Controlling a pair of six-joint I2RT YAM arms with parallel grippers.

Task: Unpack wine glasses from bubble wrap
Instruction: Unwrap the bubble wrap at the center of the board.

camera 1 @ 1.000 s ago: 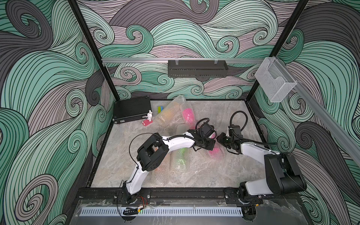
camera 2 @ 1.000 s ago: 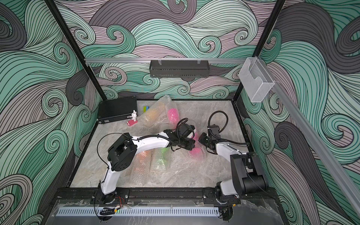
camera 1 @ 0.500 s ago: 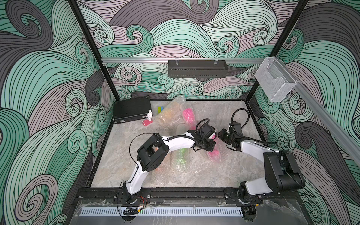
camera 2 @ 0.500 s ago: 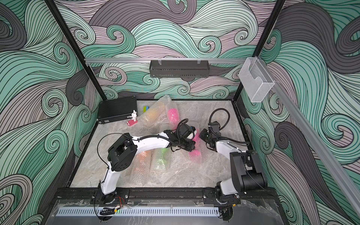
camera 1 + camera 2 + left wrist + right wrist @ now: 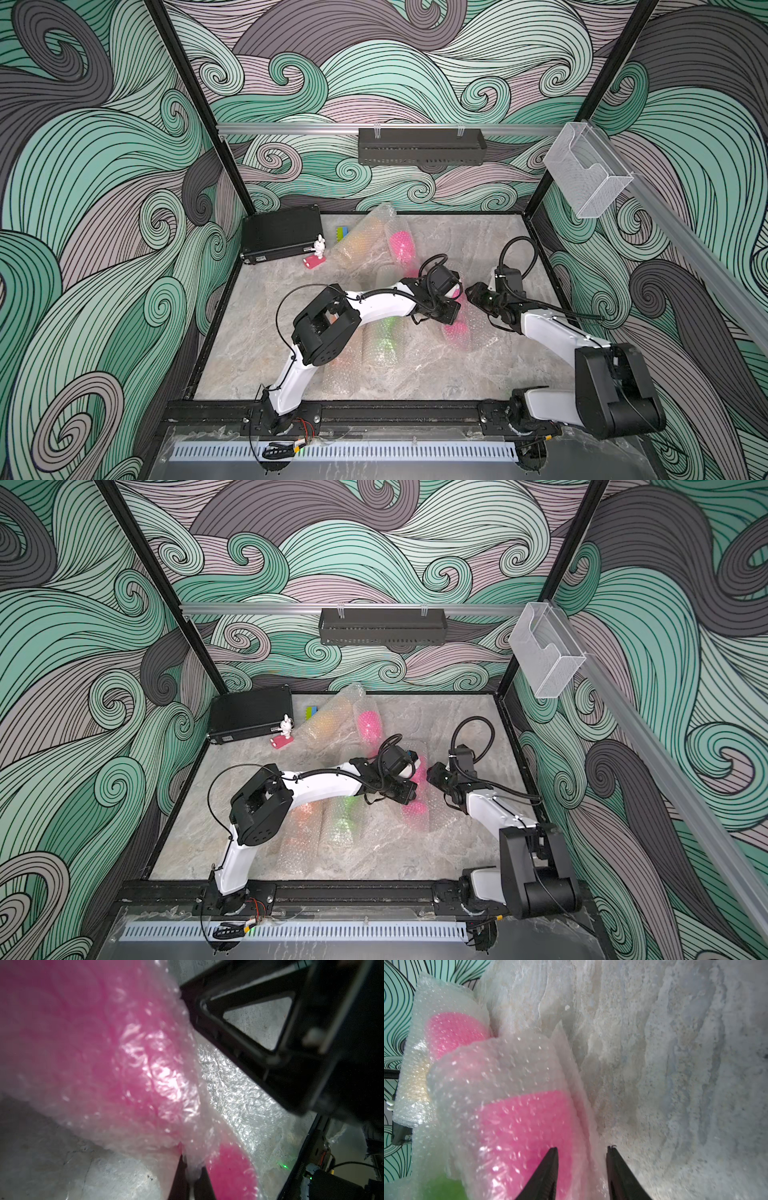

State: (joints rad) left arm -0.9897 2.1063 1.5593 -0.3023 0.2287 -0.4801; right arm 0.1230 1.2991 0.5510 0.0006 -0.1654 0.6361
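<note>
Mid-frame in a top view, the magenta plastic goblet (image 5: 455, 332) lies on the grey marbled desk (image 5: 436, 382), blurred inside its clear bubble-wrap sleeve (image 5: 478, 337) (its stem hard to make out). The left tool (image 5: 192, 1175) pinches that sleeve; the right tool (image 5: 581, 1157) gapes, astride a flap.

Bright and evenly lit from overhead in both top views; sharp throughout, with only faint, soft shadows on the tabletop (image 5: 498, 374) and some wide-angle stretching toward the corners. Small glints off the bubble wrap (image 5: 482, 336). Dimmer in the left wrist view: badly out of focus up close on the wrapped magenta goblet (image 5: 72, 1043), with a white glare patch at mid-frame and black, blurred shapes along one side. Brighter in the right wrist view, but soft and hazy over the wrap, speckled with highlights; crisper on the tabletop beyond, with the right pincer (image 5: 580, 1159) reduced to flat black silhouettes.
</note>
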